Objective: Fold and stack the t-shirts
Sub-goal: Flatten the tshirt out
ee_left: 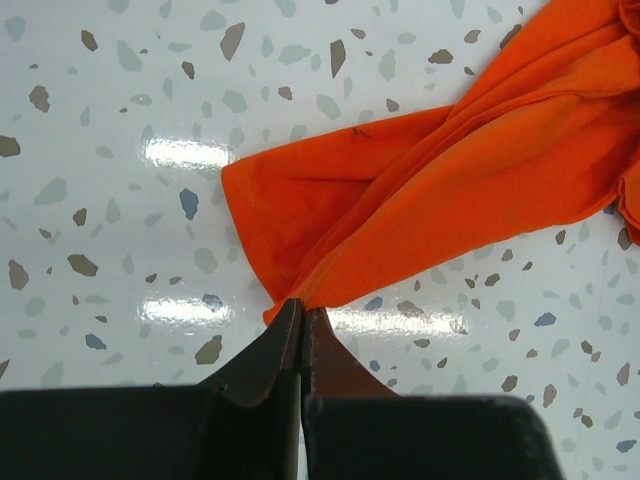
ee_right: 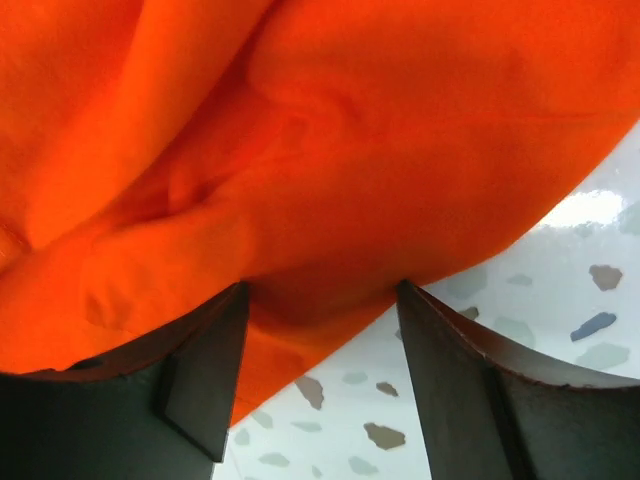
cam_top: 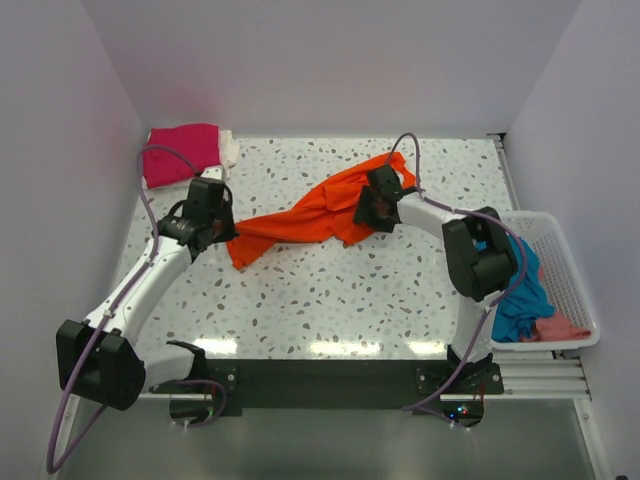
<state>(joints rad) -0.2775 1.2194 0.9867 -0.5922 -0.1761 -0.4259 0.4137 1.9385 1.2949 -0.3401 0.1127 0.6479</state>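
Note:
A bright orange t-shirt (cam_top: 320, 210) lies crumpled in a long diagonal band across the middle of the table. My left gripper (cam_top: 228, 240) is shut on its lower left corner; in the left wrist view the closed jaws (ee_left: 301, 310) pinch a fold of the orange cloth (ee_left: 450, 180). At the shirt's upper right part my right gripper (cam_top: 365, 218) stands open, its fingers (ee_right: 322, 285) spread wide with orange fabric (ee_right: 300, 150) bulging against the tips but not clamped. A folded magenta-pink t-shirt (cam_top: 180, 152) sits at the back left with a white one (cam_top: 230, 148) beside it.
A white slatted basket (cam_top: 575, 275) hangs off the table's right edge, holding a teal-blue t-shirt (cam_top: 525, 290) and a salmon-pink one (cam_top: 560, 328). The speckled tabletop (cam_top: 330, 300) shows in front of the orange shirt. Walls close in on three sides.

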